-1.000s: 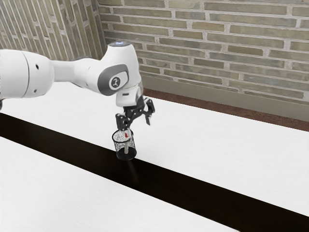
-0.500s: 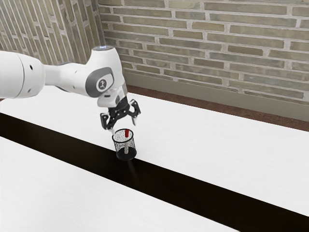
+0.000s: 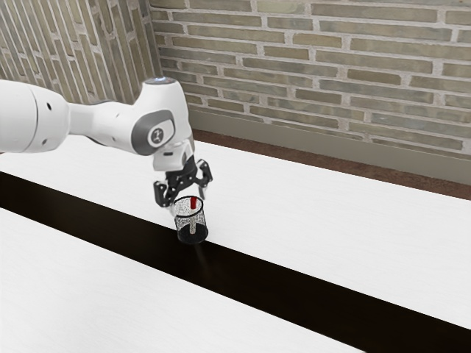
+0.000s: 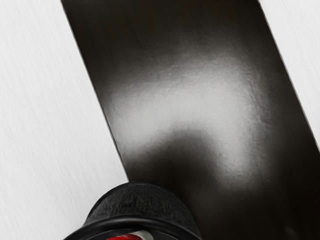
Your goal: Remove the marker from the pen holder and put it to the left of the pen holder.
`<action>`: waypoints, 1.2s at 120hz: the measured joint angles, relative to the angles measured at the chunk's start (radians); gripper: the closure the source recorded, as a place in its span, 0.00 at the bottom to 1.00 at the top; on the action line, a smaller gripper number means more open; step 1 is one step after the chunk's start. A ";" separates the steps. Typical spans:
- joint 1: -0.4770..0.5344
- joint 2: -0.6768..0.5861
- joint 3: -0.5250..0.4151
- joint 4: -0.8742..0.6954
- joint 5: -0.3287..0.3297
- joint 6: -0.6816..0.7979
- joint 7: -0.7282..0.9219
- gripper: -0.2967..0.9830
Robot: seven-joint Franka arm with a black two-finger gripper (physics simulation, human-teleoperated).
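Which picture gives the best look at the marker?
The exterior view: it shows the marker's red end and its pale body through the pen holder's mesh. The wrist view shows just a red-and-white part inside the rim.

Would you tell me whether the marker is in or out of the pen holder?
In: the marker stands inside the pen holder, its red end at the rim and its pale body visible through the mesh.

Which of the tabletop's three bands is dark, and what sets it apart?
The middle band: it alone is blackish-brown, and it runs between the far white band and the near white band.
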 joint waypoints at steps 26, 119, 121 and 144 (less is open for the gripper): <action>-0.004 0.002 -0.005 -0.003 0.000 0.000 -0.048 0.26; -0.006 0.000 -0.007 0.000 0.002 0.007 -0.149 0.61; -0.006 0.000 -0.007 0.000 0.002 0.007 -0.151 0.62; -0.004 0.001 -0.007 0.001 0.001 0.007 -0.165 0.72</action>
